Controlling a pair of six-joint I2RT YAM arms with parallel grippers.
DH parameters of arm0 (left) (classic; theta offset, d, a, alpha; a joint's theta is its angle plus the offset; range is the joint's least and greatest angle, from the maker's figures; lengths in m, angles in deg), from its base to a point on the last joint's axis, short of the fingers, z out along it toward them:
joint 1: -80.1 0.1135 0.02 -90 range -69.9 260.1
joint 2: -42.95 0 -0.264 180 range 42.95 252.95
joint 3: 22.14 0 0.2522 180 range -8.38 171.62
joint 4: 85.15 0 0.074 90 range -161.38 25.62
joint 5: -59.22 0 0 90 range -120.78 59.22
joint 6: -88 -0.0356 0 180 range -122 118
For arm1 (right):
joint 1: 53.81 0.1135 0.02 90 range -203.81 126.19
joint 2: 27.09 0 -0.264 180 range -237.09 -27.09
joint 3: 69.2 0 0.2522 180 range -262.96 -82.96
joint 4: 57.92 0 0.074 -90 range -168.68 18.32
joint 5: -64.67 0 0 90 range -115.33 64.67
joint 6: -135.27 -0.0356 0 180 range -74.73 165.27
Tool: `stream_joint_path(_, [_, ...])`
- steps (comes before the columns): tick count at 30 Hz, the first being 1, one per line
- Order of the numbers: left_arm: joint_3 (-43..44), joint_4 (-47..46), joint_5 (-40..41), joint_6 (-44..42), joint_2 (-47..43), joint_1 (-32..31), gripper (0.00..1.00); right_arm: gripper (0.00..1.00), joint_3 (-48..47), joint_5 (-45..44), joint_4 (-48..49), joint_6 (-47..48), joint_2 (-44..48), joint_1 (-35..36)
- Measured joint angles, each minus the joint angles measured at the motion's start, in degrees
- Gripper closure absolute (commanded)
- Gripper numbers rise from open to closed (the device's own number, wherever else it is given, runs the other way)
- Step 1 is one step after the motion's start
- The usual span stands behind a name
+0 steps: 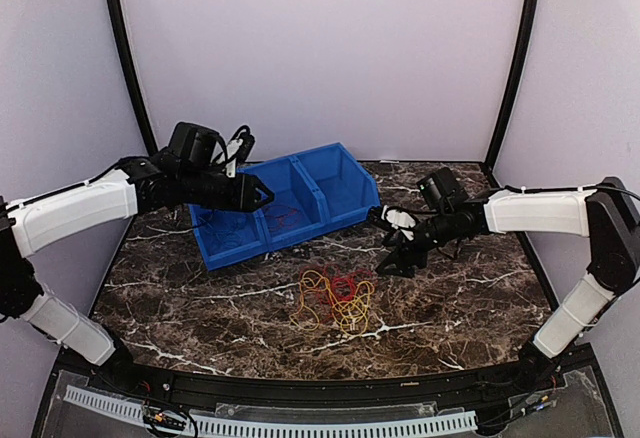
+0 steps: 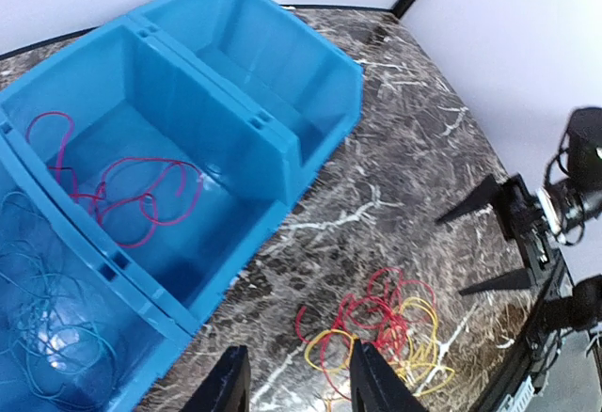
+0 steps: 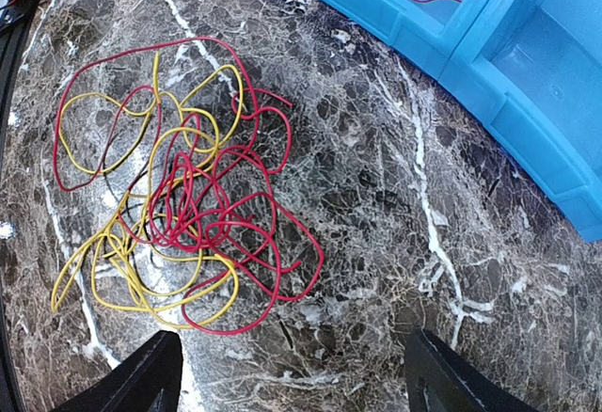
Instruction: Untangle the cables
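The cables [image 1: 338, 296] lie as a tangle of red and yellow loops on the marble table in front of the bin; they show in the left wrist view [image 2: 386, 327] and in the left half of the right wrist view [image 3: 179, 200]. No dark blue wire shows in the tangle. My left gripper [image 1: 262, 197] is open and empty, held above the blue bin [image 1: 345, 208]. My right gripper [image 1: 392, 264] is open wide and empty, hovering just right of the tangle, apart from it.
The blue three-compartment bin [image 2: 282, 163] holds loose red wire [image 2: 132, 200] in its middle compartment and thin blue-green wire [image 2: 47, 327] in its left one; the right compartment holds nothing. Black frame posts stand at the back corners.
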Motion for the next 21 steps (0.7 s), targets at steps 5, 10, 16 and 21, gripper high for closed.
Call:
stream_joint_path(5, [-5.99, -5.14, -1.92, -2.43, -2.6, -5.97, 0.7, 0.18, 0.0, 0.07, 0.0, 0.0, 0.0, 0.0])
stream_joint_path(10, [-8.11, -7.17, -4.92, -0.68, 1.25, -7.1, 0.71, 0.18, 0.0, 0.2, 0.0, 0.02, 0.02, 0.04])
stream_joint_path(16, [-8.57, -8.41, -6.03, 6.38, 7.69, -7.32, 0.69, 0.18, 0.0, 0.28, 0.0, 0.02, 0.0, 0.17])
stream_joint_path(21, [-7.65, -8.81, -8.44, 9.38, 13.14, -8.15, 0.72, 0.18, -0.11, 0.63, -0.02, 0.02, -0.48, 0.5])
